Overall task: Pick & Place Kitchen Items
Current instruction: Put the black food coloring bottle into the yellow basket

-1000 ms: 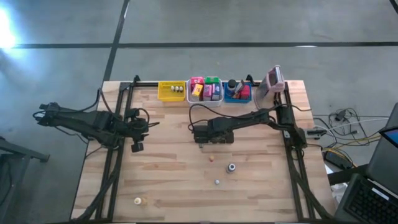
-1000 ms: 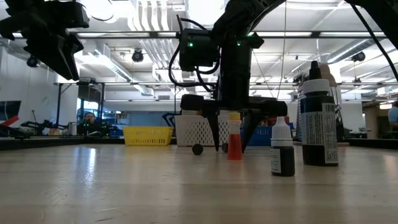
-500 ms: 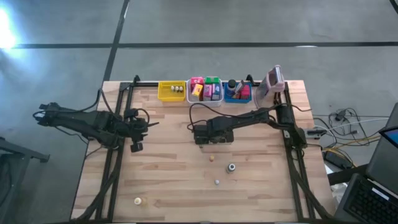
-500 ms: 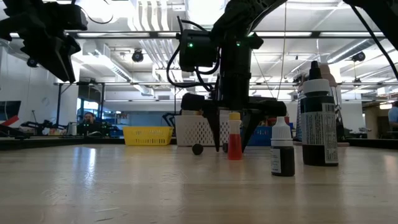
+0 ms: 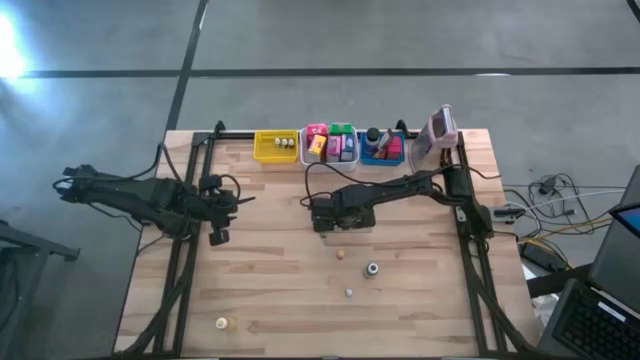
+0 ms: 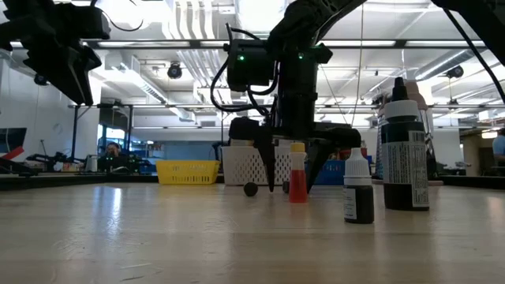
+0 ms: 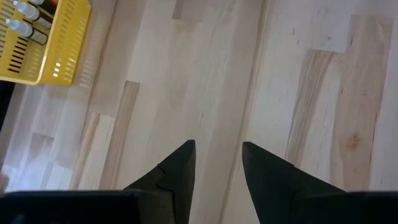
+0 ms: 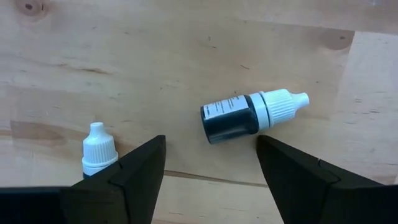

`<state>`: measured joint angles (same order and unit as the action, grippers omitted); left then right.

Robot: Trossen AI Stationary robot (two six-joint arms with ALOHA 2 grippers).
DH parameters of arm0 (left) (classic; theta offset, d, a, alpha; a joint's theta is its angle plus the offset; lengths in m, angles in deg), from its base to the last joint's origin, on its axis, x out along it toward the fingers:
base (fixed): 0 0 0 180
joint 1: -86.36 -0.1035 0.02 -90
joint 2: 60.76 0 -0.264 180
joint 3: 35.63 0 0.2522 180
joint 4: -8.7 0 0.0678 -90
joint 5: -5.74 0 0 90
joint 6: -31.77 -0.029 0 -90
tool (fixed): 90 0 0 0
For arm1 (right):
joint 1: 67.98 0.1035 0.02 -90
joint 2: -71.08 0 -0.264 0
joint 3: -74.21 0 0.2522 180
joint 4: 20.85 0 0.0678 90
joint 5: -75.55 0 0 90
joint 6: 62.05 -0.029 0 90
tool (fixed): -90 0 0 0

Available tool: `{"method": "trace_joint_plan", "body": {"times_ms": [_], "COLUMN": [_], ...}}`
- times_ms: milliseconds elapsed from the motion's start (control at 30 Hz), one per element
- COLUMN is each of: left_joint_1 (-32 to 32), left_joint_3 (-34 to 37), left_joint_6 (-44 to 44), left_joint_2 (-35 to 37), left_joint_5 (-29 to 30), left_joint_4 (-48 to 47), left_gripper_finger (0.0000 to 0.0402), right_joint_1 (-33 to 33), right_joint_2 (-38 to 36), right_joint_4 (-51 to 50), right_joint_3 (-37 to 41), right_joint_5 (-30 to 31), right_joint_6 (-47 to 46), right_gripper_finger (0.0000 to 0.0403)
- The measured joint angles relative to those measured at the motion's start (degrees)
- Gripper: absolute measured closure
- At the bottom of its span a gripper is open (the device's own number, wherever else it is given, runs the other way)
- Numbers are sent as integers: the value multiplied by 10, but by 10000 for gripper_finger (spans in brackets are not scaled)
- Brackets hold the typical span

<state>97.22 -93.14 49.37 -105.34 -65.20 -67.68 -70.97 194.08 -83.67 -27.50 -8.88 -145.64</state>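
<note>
I see the right gripper [image 8: 210, 163] spread wide over a small dark white-capped dropper bottle [image 8: 249, 116] lying flat; the left gripper [image 7: 217, 168] is narrowly parted, empty.

We note a smooth, pale wood table [image 8: 186, 37], a glossy dark bottle [image 8: 230, 118] with white plastic cap, and matt black fingers [image 8: 137, 171].

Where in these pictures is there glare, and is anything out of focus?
High view: strong white glare on the floor at the left edge. Low view: bright ceiling lights wash out the top; near table looks soft. Wrist views: even light, sharp.
</note>
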Motion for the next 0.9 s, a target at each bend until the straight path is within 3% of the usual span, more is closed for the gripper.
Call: {"method": "trace_joint_plan", "body": {"times_ms": [700,900], "left_joint_1": [0,0], "left_joint_3": [0,0], "left_joint_6": [4,4], "left_joint_2": [0,0], "left_joint_5": [-15,-14], "left_joint_4": [-3,-3], "left_gripper_finger": [264,264], "right_joint_1": [-17,-7], "right_joint_2": [0,0], "right_joint_4": [-2,-29], "right_joint_3": [0,0], "right_joint_5": [29,26], "right_joint_6": [30,-6], "right_gripper_finger": [182,182]}}
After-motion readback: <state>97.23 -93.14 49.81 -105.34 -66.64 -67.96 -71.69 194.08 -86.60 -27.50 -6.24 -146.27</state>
